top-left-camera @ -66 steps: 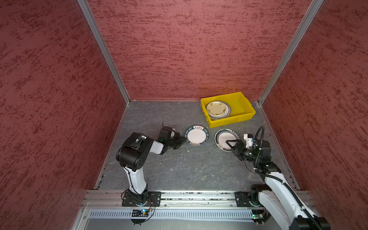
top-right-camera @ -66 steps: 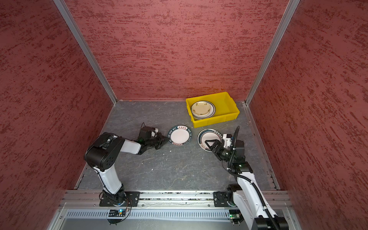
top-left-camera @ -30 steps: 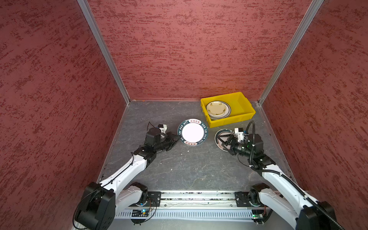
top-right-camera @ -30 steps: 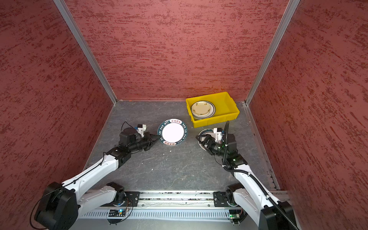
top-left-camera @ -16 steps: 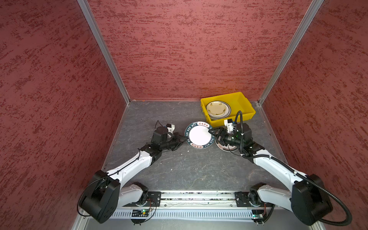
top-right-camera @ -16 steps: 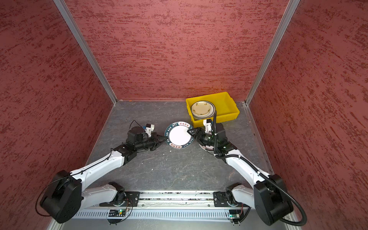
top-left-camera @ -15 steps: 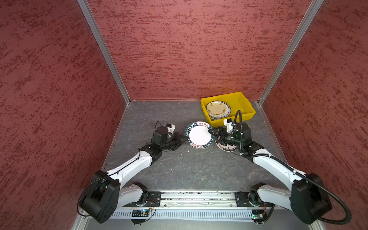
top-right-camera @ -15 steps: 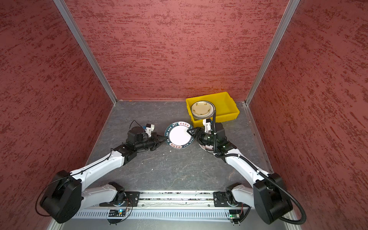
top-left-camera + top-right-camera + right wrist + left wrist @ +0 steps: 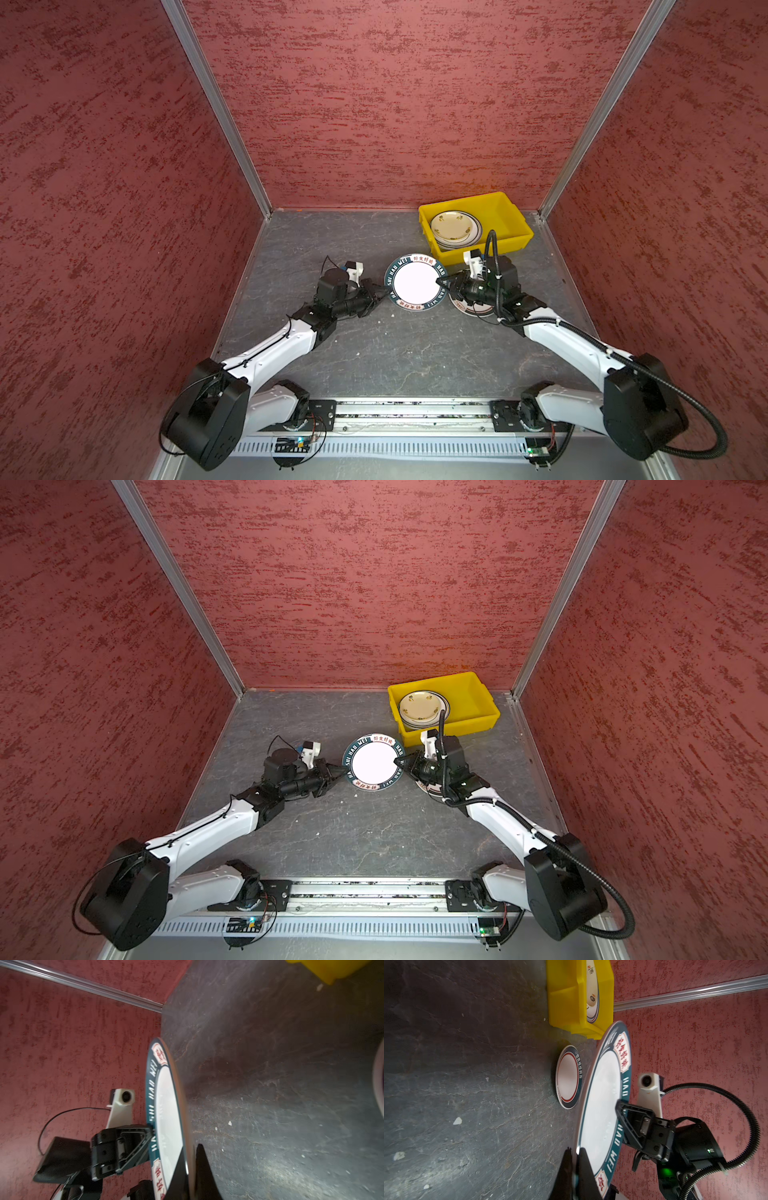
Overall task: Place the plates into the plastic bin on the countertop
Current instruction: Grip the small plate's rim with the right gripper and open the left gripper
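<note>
While the left gripper (image 9: 384,293) is clenched on the left edge of a white plate with a dark green lettered rim (image 9: 415,282), the right gripper (image 9: 442,281) is clenched on the opposite edge of the same plate, so the two arms hold it between them. Both wrist views show a pair of black fingers (image 9: 586,1176) pinching the rim, one finger above it and one below. They also show the plate lifted clear of the grey veined countertop (image 9: 395,353) and roughly level. In both top views it hangs near the middle of the countertop, close to the near left corner of the yellow bin (image 9: 511,243) but outside it. A second plate (image 9: 568,1076), white with a dark rim and a red ring, lies flat on the countertop. In both top views it sits under the right wrist and is mostly hidden by it. The bin stands at the back right of the countertop, near the red walls (image 9: 395,104). A stack of plates (image 9: 455,226) rests in its left end, the top one cream with small dark prints.
</note>
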